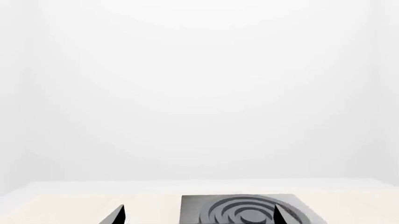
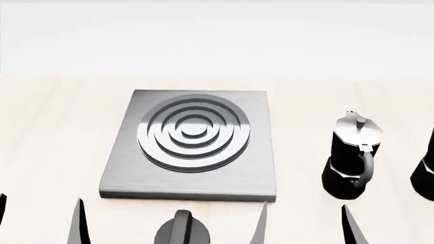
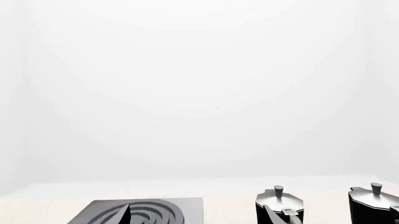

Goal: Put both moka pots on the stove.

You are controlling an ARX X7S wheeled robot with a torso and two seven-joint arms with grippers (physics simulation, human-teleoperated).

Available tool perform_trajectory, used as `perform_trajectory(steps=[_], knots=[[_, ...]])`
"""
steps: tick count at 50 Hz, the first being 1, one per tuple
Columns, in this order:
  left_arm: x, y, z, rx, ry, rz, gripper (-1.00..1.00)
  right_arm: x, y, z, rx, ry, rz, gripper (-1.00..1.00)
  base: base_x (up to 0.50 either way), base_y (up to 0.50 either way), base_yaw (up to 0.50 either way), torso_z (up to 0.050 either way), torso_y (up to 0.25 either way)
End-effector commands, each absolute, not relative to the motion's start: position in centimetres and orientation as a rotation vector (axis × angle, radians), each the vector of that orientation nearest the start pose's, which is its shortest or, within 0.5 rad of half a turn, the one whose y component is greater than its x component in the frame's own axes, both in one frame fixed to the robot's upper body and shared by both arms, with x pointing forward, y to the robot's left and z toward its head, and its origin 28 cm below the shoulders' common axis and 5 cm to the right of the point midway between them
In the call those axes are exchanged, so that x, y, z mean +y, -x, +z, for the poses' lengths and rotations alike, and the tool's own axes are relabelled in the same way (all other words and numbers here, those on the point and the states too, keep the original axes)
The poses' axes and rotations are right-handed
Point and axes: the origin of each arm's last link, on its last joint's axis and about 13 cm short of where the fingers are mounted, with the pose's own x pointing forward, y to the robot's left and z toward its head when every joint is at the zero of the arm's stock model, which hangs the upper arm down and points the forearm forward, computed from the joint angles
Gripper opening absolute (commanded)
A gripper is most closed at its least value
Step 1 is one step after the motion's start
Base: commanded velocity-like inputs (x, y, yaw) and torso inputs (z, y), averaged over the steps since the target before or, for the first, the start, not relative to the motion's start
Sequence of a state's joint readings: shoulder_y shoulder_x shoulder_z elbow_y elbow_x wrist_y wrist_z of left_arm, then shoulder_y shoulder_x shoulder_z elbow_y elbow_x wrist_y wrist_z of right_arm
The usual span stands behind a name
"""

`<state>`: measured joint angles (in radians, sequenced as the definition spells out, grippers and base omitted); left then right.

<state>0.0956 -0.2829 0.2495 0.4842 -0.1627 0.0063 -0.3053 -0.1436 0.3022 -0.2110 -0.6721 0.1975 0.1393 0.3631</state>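
You're at the start: both moka pots stand on the counter point(image 2: 54, 132) right of the stove point(image 2: 254, 178), one point(image 2: 352, 155) near it, the other point(image 2: 426, 175) at the view's edge. The burner is bare (no pot on it). Both tools, left point(image 2: 40, 221) and right point(image 2: 305, 223), are spread wide and empty. Reach the right tool to the nearer pot.

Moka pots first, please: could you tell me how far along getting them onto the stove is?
Nothing is done yet. The stove is bare. One moka pot stands on the table to its right, and the second pot stands farther right, cut by the head view's edge. Nothing is in hand: the left gripper and right gripper are open and empty near the front edge. Both pots remain to be moved.
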Motion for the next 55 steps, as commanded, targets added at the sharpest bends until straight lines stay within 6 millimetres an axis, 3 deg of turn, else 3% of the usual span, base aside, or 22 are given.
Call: perform_trajectory(steps=[1, 14, 20, 27, 37, 48, 55], knots=[[19.9, -17.9, 8.9, -0.327, 0.012, -0.044, 1.0, -9.4, -16.2, 11.0, -0.314, -0.023, -0.006, 1.0, 0.0, 0.14, 0.0, 0.0, 0.0], [19.9, -17.7, 8.8, -0.326, 0.011, -0.043, 1.0, -9.5, -16.7, 11.0, -0.293, -0.008, -0.032, 1.0, 0.0, 0.04, 0.0, 0.0, 0.0], [19.7, -17.6, 8.6, -0.324, 0.011, -0.046, 1.0, -9.5, -17.4, 12.1, -0.299, 0.027, -0.086, 1.0, 0.0, 0.0, 0.0, 0.0, 0.0], [19.7, -17.7, 8.6, -0.325, 0.012, -0.047, 1.0, -10.1, -19.1, 13.6, -0.261, 0.03, -0.085, 1.0, 0.0, 0.0, 0.0, 0.0, 0.0], [19.9, -17.9, 8.7, -0.323, 0.014, -0.049, 1.0, -12.4, -22.4, 16.4, -0.223, 0.044, -0.158, 1.0, 0.0, 0.0, 0.0, 0.0, 0.0], [19.9, -17.8, 8.7, -0.325, 0.016, -0.044, 1.0, -14.1, -24.9, 18.1, -0.155, 0.131, -0.158, 1.0, 0.0, 0.0, 0.0, 0.0, 0.0], [19.8, -17.9, 8.6, -0.321, 0.012, -0.045, 1.0, -15.4, -26.2, 18.2, -0.106, 0.195, -0.185, 1.0, 0.0, 0.0, 0.0, 0.0, 0.0]])
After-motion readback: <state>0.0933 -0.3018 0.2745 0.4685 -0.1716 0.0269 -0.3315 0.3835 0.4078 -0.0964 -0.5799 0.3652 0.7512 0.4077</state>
